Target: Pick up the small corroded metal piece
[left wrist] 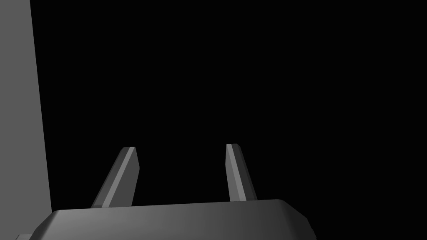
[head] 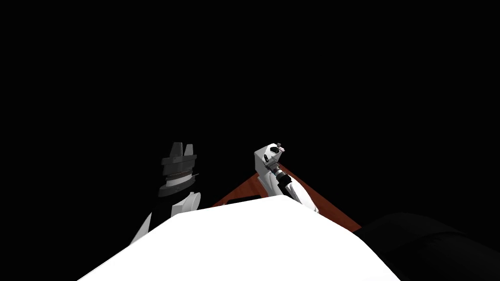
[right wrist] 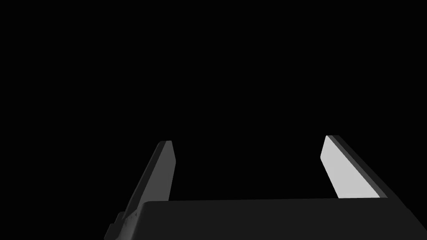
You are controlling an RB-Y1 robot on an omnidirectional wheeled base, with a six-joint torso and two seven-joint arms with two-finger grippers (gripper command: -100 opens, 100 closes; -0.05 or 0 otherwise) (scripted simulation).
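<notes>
So it's mostly a black area (head: 244,73) all around. The left tool (left wrist: 180,146), two thin grey blade-like fingers on a dark box, has its fingers (left wrist: 125,175) spread about a third of its wrist view apart with nothing between them, so it's open and empty. A flat grey surface (left wrist: 21,104) runs off to one side of it, well apart from the fingers, and I can't tell what it is.

The right tool (right wrist: 248,139) is the same build, and its two blades are spread even wider. One finger (right wrist: 346,171) catches the light and looks pale, the other is dim. It has hold of nothing either.

From the head view, the left tool (head: 183,145) sits raised out in front on my left, fingers pointing away from me. The right tool (head: 279,146) is on the end of the white forearm on my right, just above a reddish-brown flat surface (head: 241,190) that slants under that arm. There's a dark rounded shape (head: 429,239) low on the right, beside that surface. No idea what it is.

As for the small metal piece, I can't tell where it is.
</notes>
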